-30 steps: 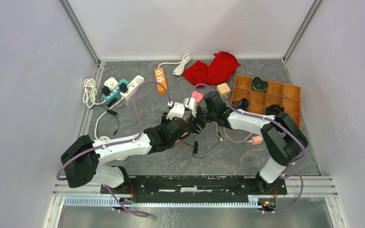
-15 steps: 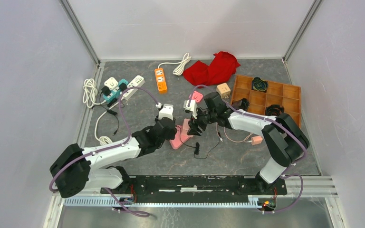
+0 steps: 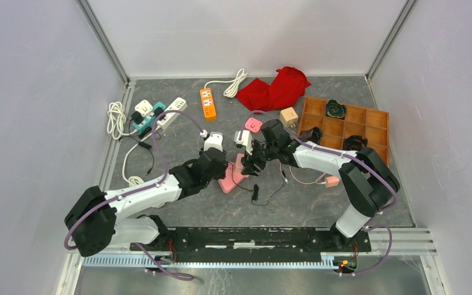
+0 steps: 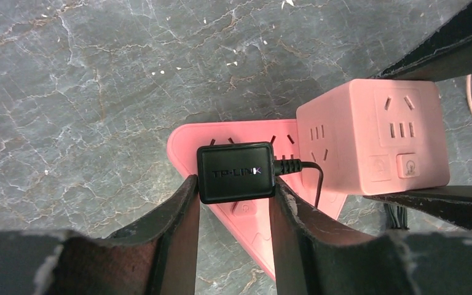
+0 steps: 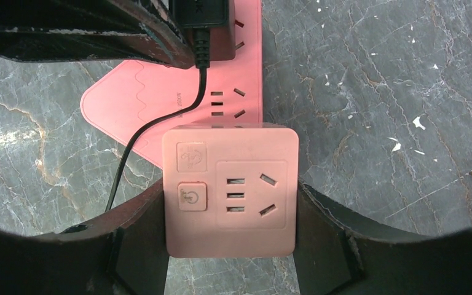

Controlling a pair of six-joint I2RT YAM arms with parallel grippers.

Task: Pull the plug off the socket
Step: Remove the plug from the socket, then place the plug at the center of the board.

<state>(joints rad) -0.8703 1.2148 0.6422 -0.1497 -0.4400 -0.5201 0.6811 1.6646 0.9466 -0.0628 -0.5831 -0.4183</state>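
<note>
A black TP-LINK plug sits between the fingers of my left gripper, which is shut on its two sides. The plug stands over a flat pink socket strip lying on the table; its pins are hidden. Its thin black cable curls off across the strip. My right gripper is shut on a pink cube socket at the strip's end. In the top view the left gripper and right gripper face each other over the pink strip.
Behind lie a red cloth, an orange power strip, white strips with plugs, a pink adapter and a beige cube. A wooden compartment tray sits at right. A small pink plug lies near the right arm.
My left arm has drawn back to the left, away from the right gripper, uncovering the pink strip. In the last half second almost nothing has moved.
</note>
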